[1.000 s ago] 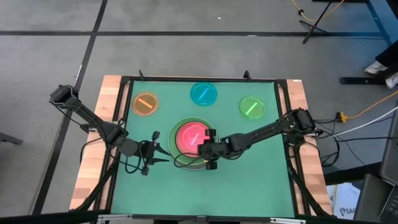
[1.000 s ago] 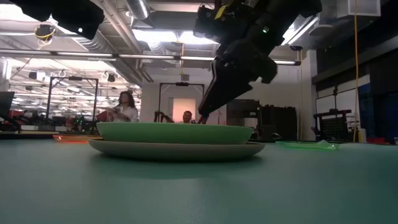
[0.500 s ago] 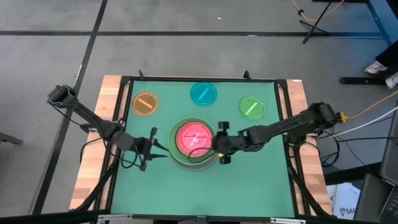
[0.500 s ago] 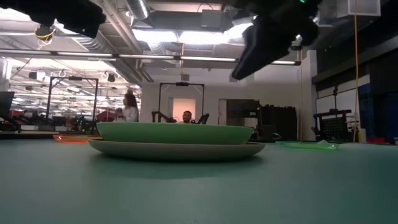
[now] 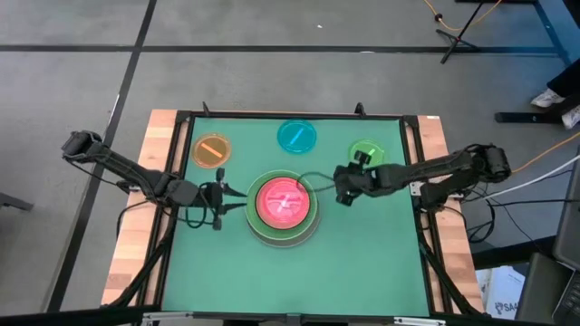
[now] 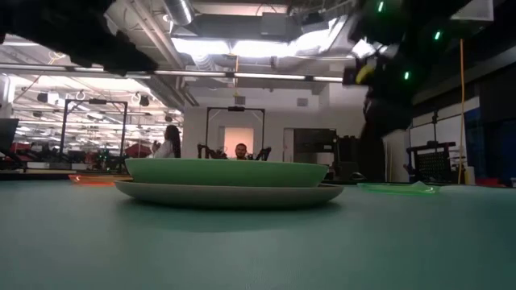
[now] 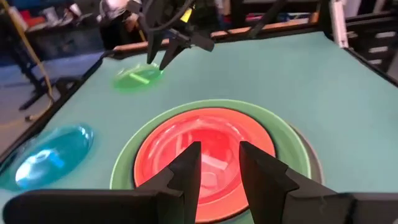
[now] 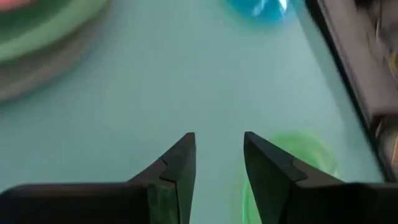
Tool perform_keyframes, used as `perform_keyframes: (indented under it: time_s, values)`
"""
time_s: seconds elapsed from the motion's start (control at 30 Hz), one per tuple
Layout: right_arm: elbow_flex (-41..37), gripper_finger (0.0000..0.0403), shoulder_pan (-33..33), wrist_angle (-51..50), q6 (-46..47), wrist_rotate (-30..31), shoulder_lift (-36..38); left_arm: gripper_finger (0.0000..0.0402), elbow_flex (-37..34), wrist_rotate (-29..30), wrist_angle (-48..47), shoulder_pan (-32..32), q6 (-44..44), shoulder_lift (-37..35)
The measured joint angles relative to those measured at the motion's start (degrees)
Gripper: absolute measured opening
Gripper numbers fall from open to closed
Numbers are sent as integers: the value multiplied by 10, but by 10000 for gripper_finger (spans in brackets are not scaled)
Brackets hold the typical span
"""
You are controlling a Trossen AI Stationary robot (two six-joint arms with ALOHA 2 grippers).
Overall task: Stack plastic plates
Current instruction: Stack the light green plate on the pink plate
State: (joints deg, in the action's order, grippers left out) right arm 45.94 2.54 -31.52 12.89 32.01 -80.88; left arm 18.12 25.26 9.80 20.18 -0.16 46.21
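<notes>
A stack of plates (image 5: 282,208) rests on the green mat at the table's middle: a salmon-pink plate (image 7: 208,152) lies in green plates over a grey-white one (image 6: 226,193). Small orange (image 5: 211,150), cyan (image 5: 296,136) and lime (image 5: 366,155) plates lie singly along the far side. My left gripper (image 5: 225,197) hovers open just left of the stack. My right gripper (image 5: 344,183) hangs open above the mat between the stack and the lime plate (image 8: 292,168), holding nothing.
The mat's near half is bare in front of the stack. A black frame and wooden boards (image 5: 136,235) edge the mat on the left and right. People stand in the room far behind the table.
My right gripper has risen off the stack's near-right rim and swung right and toward the far edge, nearing the lime plate. My left gripper has drifted a little toward the far edge beside the stack. The stack has stayed in place.
</notes>
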Motion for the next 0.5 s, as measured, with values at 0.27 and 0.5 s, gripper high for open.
perform_keyframes:
  time_s: [0.27,0.5]
  values:
    - [-59,127,-108,30,39,-59,-5,102,-12,0,2,-2,-62,0]
    - [-72,127,-159,84,38,-81,-36,102,-12,0,1,6,-70,0]
